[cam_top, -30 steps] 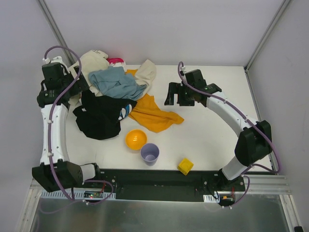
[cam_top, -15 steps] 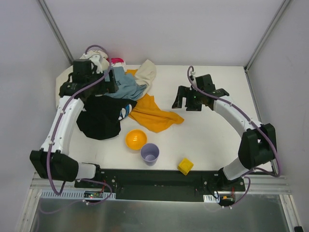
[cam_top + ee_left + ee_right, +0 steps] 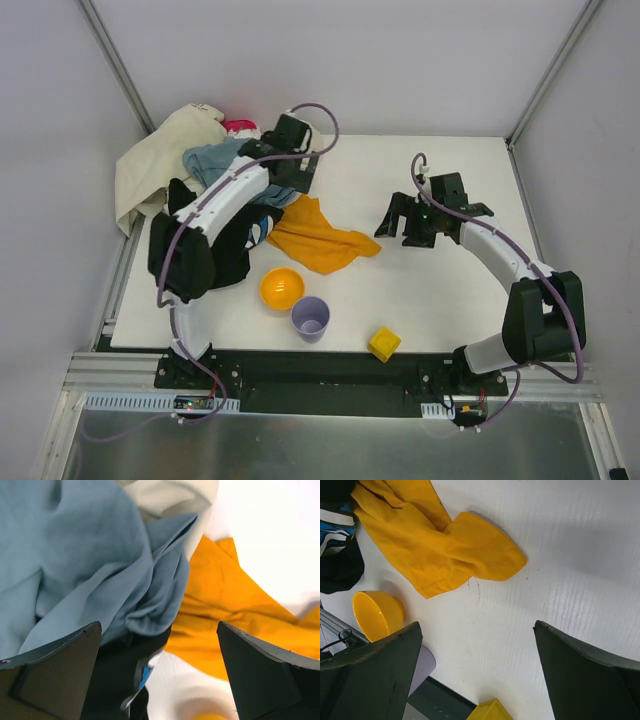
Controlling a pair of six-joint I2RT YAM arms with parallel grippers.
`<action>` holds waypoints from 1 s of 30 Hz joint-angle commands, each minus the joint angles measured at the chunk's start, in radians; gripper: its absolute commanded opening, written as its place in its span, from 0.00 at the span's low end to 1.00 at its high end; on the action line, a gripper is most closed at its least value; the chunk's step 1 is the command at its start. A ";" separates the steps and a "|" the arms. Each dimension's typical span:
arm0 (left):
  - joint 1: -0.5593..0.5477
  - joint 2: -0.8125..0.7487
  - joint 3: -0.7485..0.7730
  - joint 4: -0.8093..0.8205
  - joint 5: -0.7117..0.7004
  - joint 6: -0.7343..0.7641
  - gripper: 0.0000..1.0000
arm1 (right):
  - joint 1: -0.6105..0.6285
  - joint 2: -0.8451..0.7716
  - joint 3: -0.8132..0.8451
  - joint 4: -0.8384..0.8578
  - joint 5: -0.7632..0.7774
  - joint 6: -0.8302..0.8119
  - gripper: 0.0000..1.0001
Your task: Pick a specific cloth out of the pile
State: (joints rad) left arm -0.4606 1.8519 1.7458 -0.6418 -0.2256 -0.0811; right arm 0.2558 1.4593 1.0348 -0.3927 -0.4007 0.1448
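Left gripper point(image 3: 157, 630): both fingers point(image 3: 55, 672) stand as wide apart as they go, with nothing caught between them; they hang over a bunched fold of the blue-grey garment point(image 3: 85, 555) at the right-hand edge of the pile point(image 3: 205, 205); whether the tips touch the fabric I cannot tell; in that wrist view the cloth point(image 3: 225, 620) shows just beyond the right finger, its orange-yellow edge running under the blue-grey fold and a scrap of cream above it.

Right gripper point(image 3: 477, 625): jaws spread fully as well, holding nothing, bare white table point(image 3: 450, 290) between them; the cloth's rounded free end lies near, apart from the fingers, towards the left arm.

Pulling back to the overhead view: the cloth lies flat and crumpled on the table at the pile's right side; its far-left part is tucked beneath the blue-grey garment and the black printed garment point(image 3: 235, 255), and the rest trails rightward onto open table; the left arm reaches across the pile with its wrist above that tucked corner; the cream cloth point(image 3: 150, 165) drapes over the table's left edge, and a bit of pink point(image 3: 238, 127) peeks out at the back; the orange bowl point(image 3: 281, 288) sits just in front of the cloth, the purple cup point(image 3: 310, 318) beside the bowl, and the yellow block point(image 3: 383, 343) further right near the front edge.
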 commanded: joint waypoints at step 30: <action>-0.090 0.644 0.520 -0.056 -0.465 0.127 0.66 | -0.036 0.010 -0.058 0.066 -0.107 0.001 0.96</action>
State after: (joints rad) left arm -0.5808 2.4878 2.2162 -0.6880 -0.6907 0.0574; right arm 0.2264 1.4673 0.9756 -0.3470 -0.4843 0.1452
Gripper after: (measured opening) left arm 0.788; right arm 0.961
